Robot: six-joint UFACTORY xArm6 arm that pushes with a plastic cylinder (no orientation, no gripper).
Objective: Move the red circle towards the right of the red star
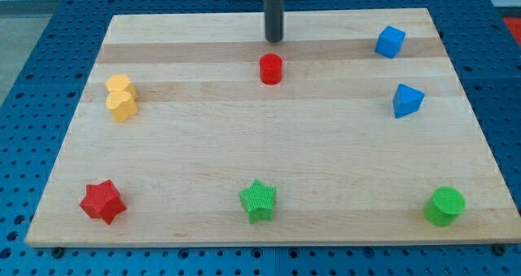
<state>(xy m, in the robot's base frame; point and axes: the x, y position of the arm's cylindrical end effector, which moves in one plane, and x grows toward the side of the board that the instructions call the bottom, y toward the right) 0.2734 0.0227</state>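
The red circle [271,68] stands near the top middle of the wooden board [203,146]. The red star [102,201] lies at the view's bottom left corner of the board, far from the circle. My tip [274,39] is just above the red circle toward the view's top, a short gap away and not touching it.
A yellow block [121,98] sits at the left. A green star [259,199] is at the bottom middle, a green circle [445,206] at the bottom right. A blue cube [390,41] and a blue wedge-like block [406,100] are at the right.
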